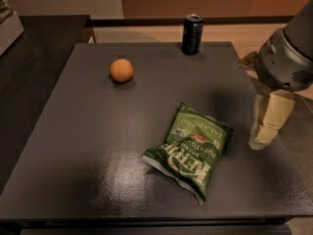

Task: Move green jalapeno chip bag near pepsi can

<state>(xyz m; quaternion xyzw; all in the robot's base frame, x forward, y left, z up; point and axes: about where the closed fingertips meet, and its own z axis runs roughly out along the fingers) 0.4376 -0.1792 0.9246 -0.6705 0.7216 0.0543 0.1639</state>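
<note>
The green jalapeno chip bag [190, 148] lies flat on the dark grey table [88, 146], right of centre and toward the front. The pepsi can [192, 34] stands upright at the table's far edge, well behind the bag. My gripper [261, 137] hangs pointing down over the table's right edge, just right of the bag and apart from it, below the grey arm housing [288, 53]. It holds nothing that I can see.
A round orange fruit [121, 70] sits on the table at the back left. A dark counter [34, 58] adjoins the table on the left. Beyond the far edge is a tan floor.
</note>
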